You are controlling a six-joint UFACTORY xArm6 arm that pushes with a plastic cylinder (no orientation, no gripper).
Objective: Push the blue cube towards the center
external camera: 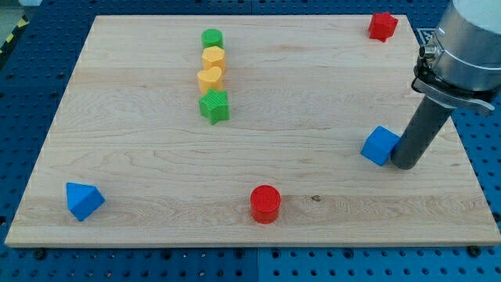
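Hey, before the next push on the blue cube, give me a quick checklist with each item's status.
1. My tip beside the blue cube, on its right in the view: ok.
2. Tip actually touching the cube: cannot tell.
3. Path leftward to the centre free of blocks: ok.
4. Red cylinder off that path: ok.
5. Green star and the column above it clear of the path: ok.

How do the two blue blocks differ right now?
The blue cube sits near the view's right edge; the blue wedge sits at the bottom left corner. The cube looks square-faced; the wedge looks triangular and pointed. My tip is right beside the cube, on its right, seemingly touching; the wedge has nothing near it. Both are the same blue, of similar size, and rest on the board.
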